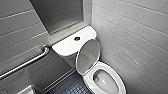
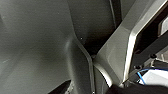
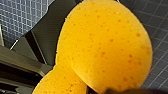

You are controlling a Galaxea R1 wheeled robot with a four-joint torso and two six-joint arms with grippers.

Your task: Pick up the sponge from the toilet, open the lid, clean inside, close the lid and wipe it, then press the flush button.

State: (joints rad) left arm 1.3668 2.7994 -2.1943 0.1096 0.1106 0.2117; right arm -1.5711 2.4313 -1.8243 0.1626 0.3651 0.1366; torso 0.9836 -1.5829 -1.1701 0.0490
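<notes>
The white toilet [image 1: 113, 75] stands in the corner with its bowl uncovered. The lid [image 1: 87, 57] is raised and leans back against the tank. The dark flush button [image 1: 77, 38] sits in the middle of the flat tank cover [image 1: 66, 46]. The yellow sponge [image 3: 105, 47] looms large in the right wrist view, above dark tiled floor. It is pinched into two bulging lobes, and my right gripper [image 3: 86, 87] is shut on it at the pinch. In the left wrist view I see grey robot body panels, and nothing is held there.
A steel grab bar [image 1: 27, 62] runs along the left wall. A grey recessed niche [image 1: 58, 15] sits above the tank. White tiled wall [image 1: 140, 37] closes the right side. Dark mosaic floor [image 1: 70, 87] lies left of the bowl, with a white object [image 1: 26, 90] at the lower left corner.
</notes>
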